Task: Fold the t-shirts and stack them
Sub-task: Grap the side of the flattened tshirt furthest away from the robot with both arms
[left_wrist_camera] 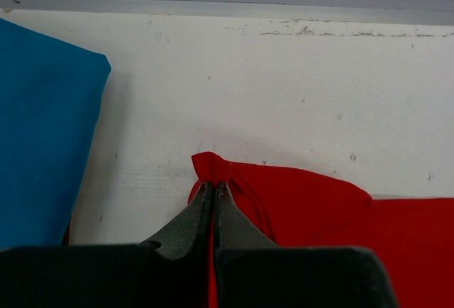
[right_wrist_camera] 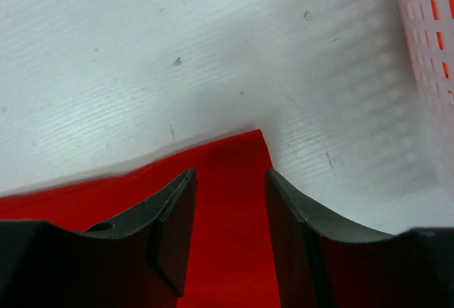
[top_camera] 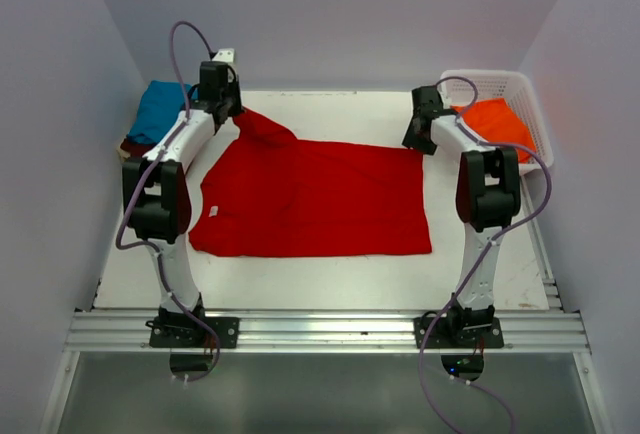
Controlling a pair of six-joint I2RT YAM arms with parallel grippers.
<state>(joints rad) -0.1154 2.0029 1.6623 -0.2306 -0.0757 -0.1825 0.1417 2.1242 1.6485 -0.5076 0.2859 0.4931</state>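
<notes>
A bright red t-shirt (top_camera: 310,199) lies spread across the middle of the table. My left gripper (top_camera: 237,112) is shut on a pinched bit of the shirt's far left corner (left_wrist_camera: 211,168), lifting it slightly. My right gripper (top_camera: 413,142) hangs open just above the shirt's far right corner (right_wrist_camera: 241,153), with nothing between its fingers (right_wrist_camera: 177,201). A teal blue t-shirt (top_camera: 160,109) lies folded at the far left, on top of a dark maroon one (top_camera: 131,146). An orange t-shirt (top_camera: 497,122) lies in the basket.
The white lattice basket (top_camera: 520,89) stands at the far right corner, close to my right arm; its wall (right_wrist_camera: 429,45) shows at the right of the right wrist view. The back wall runs just beyond the left gripper.
</notes>
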